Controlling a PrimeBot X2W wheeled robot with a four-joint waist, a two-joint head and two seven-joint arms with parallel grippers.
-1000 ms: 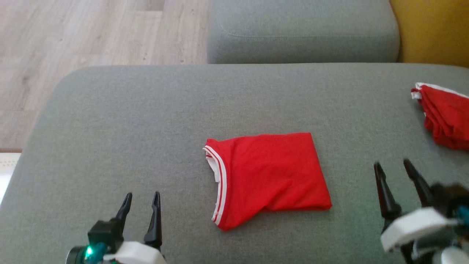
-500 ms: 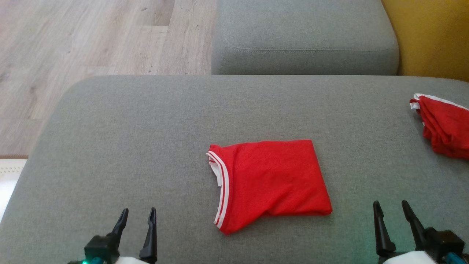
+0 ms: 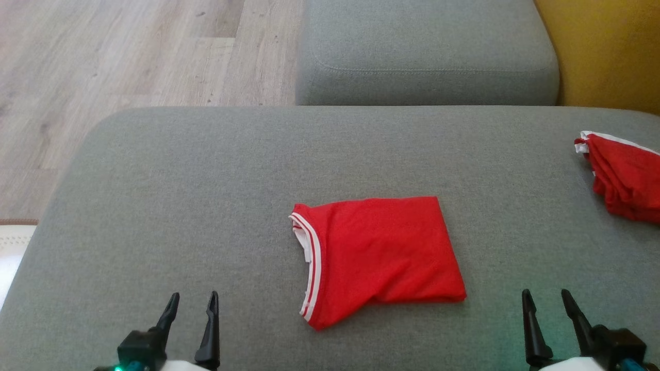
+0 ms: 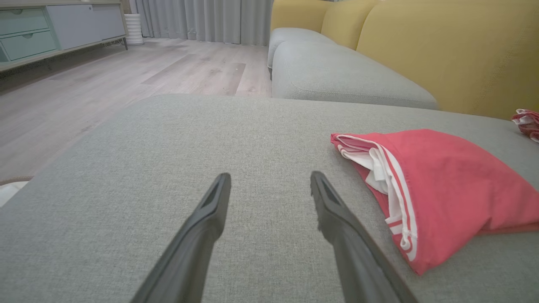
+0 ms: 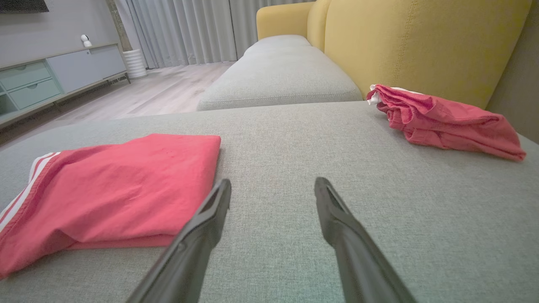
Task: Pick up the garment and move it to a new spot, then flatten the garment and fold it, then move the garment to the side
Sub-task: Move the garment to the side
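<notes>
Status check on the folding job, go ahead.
Left gripper open, empty. Right gripper open, empty. Folded red garment lies on grey cushion, untouched. Second red garment far right, apart.

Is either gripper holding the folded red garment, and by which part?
Nothing is held. The left gripper and right gripper both stand open over the grey fabric cushion, apart from the folded red garment with white-striped trim.

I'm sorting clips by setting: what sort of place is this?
Most likely a home living room: a grey sofa with a yellow backrest, a wood-look floor, long curtains and a low cabinet with drawers.
</notes>
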